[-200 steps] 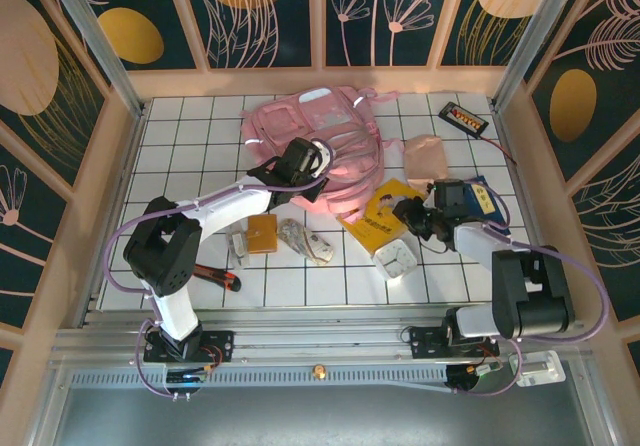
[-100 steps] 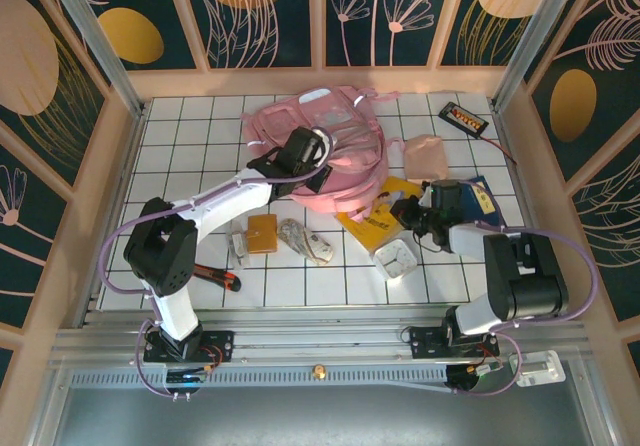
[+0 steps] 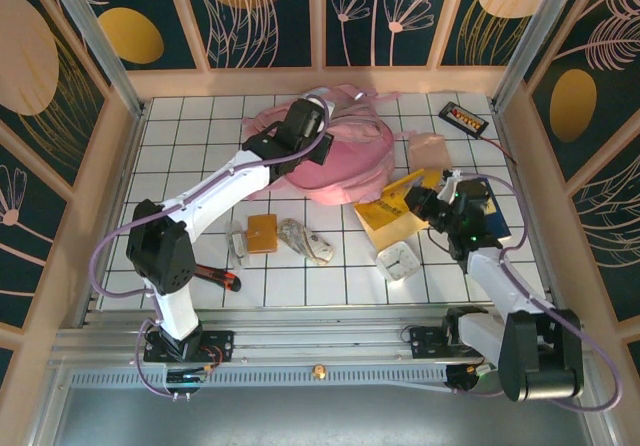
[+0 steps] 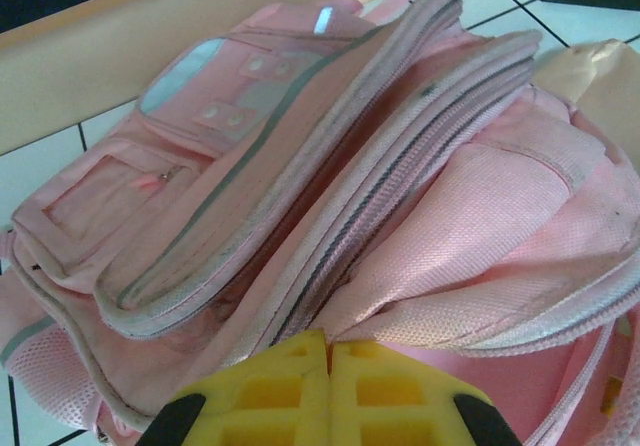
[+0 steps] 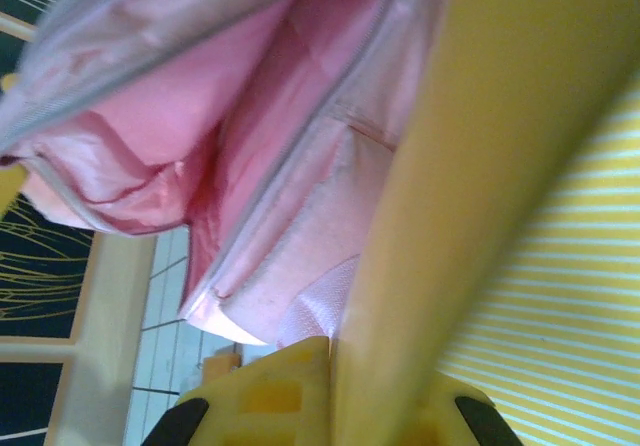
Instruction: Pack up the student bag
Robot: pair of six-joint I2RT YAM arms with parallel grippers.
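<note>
the student bag [image 3: 345,161] sat at the far middle of the table [image 3: 180,146], with its top gaping open. the left gripper [image 4: 328,344] had its fingers pressed together on the bag's cloth. the right gripper [image 3: 418,204] pinched a yellow book [image 3: 390,218], tipped up just beside the bag.

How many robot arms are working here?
2. The left arm reaches the bag at the far side, left claw shut on its fabric. The right arm is beside it, right claw gripping a yellow book.
</note>
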